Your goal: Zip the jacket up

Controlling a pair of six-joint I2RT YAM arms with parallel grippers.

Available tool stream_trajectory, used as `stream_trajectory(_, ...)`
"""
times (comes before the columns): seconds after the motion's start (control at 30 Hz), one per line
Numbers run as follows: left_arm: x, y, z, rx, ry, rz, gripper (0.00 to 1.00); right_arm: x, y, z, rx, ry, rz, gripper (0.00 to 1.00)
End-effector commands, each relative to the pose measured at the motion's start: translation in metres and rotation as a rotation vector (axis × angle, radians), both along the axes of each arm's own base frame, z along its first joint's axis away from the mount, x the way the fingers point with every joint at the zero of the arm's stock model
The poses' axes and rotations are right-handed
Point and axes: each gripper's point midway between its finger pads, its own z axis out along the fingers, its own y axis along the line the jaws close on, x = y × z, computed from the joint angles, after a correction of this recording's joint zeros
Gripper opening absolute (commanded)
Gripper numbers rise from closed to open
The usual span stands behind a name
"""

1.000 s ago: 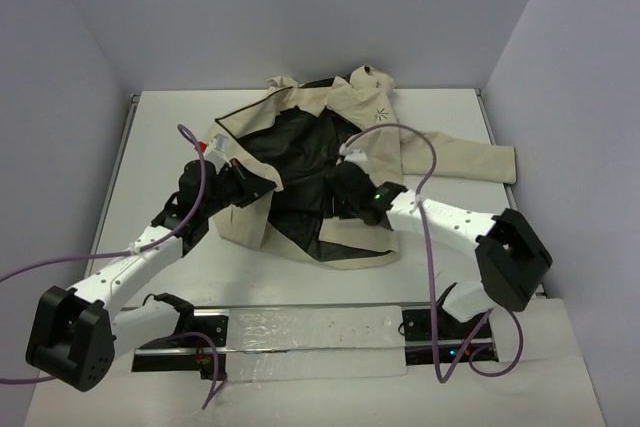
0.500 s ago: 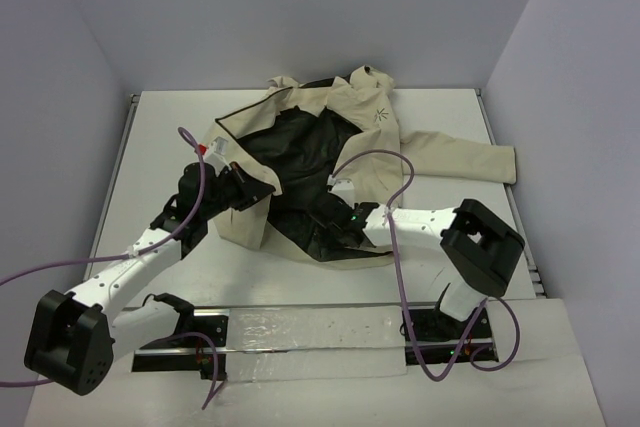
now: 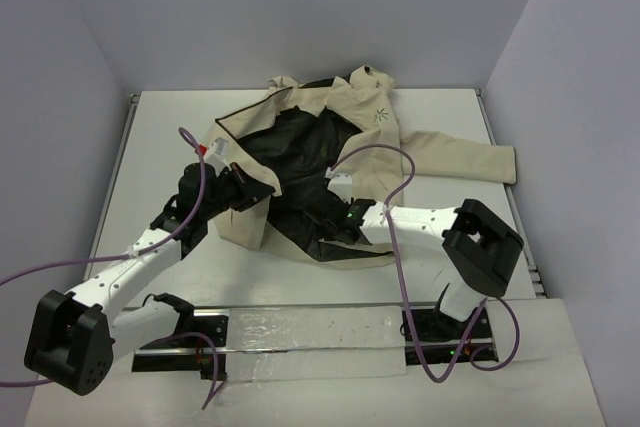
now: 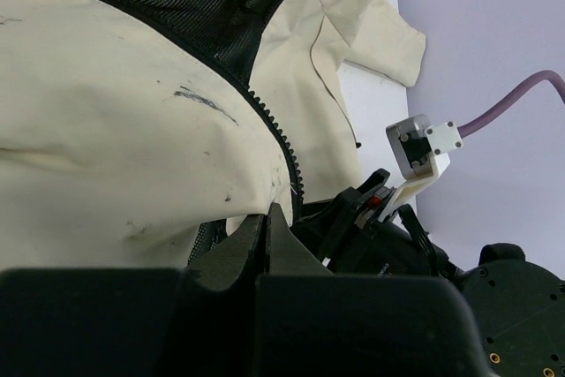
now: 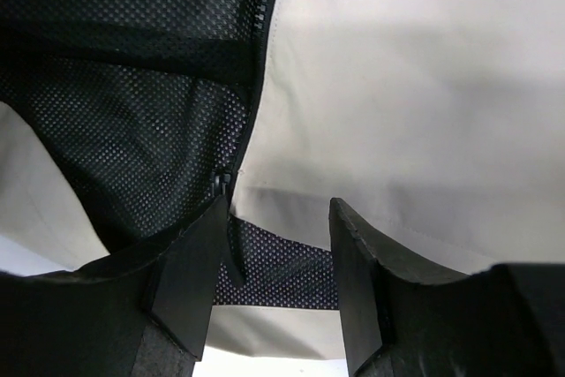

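Note:
The beige jacket (image 3: pixel 350 102) lies open on the white table, its black mesh lining (image 3: pixel 300 147) facing up. My left gripper (image 3: pixel 250 194) is shut on the left front panel's edge. In the left wrist view its jaws (image 4: pixel 267 218) pinch the beige fabric right beside the dark zipper teeth (image 4: pixel 274 125). My right gripper (image 3: pixel 330 225) is low over the bottom hem near the middle. In the right wrist view it (image 5: pixel 278 218) is open and straddles the hem, with lining and beige cloth (image 5: pixel 406 86) between the fingers. The zipper's lower end (image 5: pixel 221 181) lies just off the left fingertip (image 5: pixel 199 253).
One sleeve (image 3: pixel 470 159) stretches toward the table's right edge. Purple cables (image 3: pixel 385 152) loop over both arms. A metal rail (image 3: pixel 310 332) runs along the near edge between the arm bases. Walls close in the left, right and back.
My right arm folded back and its gripper slid down and left from mid-jacket to the bottom hem, the jaws narrowing. The left gripper stayed shut on the left panel.

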Motion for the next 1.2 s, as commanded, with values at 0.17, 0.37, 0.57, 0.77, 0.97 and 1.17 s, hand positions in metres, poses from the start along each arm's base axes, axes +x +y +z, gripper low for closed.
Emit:
stream_trajectory(0.17, -0.002, 0.001, 0.015, 0.003, -0.045, -0.020, 0.00, 0.006, 0.012, -0.008, 0.030, 0.012, -0.053, 0.53)
stream_trajectory(0.37, -0.002, 0.001, 0.014, 0.005, -0.045, -0.021, 0.00, 0.001, 0.013, -0.016, 0.031, 0.037, -0.051, 0.50)
stream_trajectory(0.57, -0.001, 0.000, 0.015, 0.001, -0.045, -0.024, 0.00, 0.001, 0.010, -0.008, -0.009, -0.002, -0.050, 0.50)
stream_trajectory(0.77, -0.002, 0.000, 0.016, 0.004, -0.048, -0.027, 0.00, 0.001, 0.021, 0.007, 0.003, -0.037, -0.030, 0.50)
stream_trajectory(0.97, -0.002, 0.001, 0.016, 0.016, -0.048, -0.027, 0.00, 0.004, 0.021, 0.006, -0.011, -0.043, -0.027, 0.52)
stream_trajectory(1.17, -0.002, 0.001, 0.017, 0.009, -0.050, -0.028, 0.00, 0.002, 0.015, -0.006, -0.021, -0.022, -0.040, 0.52)
